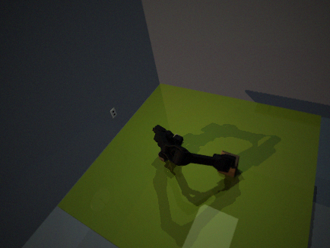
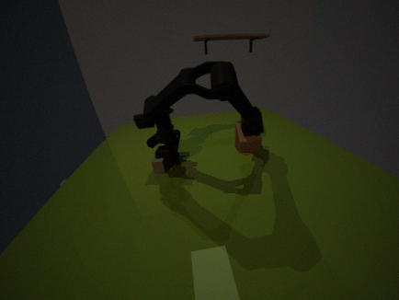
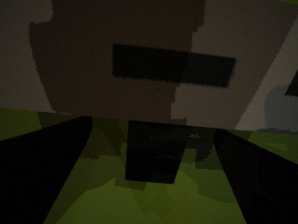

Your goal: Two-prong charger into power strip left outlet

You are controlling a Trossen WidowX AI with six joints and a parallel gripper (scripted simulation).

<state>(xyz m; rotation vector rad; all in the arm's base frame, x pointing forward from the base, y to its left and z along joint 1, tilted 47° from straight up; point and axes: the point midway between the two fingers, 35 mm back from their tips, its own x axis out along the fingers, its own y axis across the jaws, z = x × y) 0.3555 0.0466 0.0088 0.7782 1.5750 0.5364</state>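
Observation:
The scene is dim. In the wrist view the power strip (image 3: pixel 100 95) fills the upper half as a pale pinkish-brown block with a long dark slot (image 3: pixel 172 65) and part of a second one at the right edge. It also shows as a small pinkish block on the green floor under the arm's hand (image 1: pixel 163 159) (image 2: pixel 158 165). A dark rectangular body, the charger (image 3: pixel 152 155), stands right against the block's lower edge; its prongs are hidden. My gripper (image 3: pixel 154 128) (image 2: pixel 168 154) (image 1: pixel 168 155) is open, with its fingers spread wide on either side of the charger and not touching it.
The arm's base sits on an orange-brown block (image 1: pixel 231 164) (image 2: pixel 248 140). A white wall socket plate (image 1: pixel 113 112) is on the dark left wall. A wooden shelf (image 2: pixel 231 37) hangs on the back wall. A pale stripe (image 1: pixel 211 228) (image 2: pixel 213 273) marks the floor in front.

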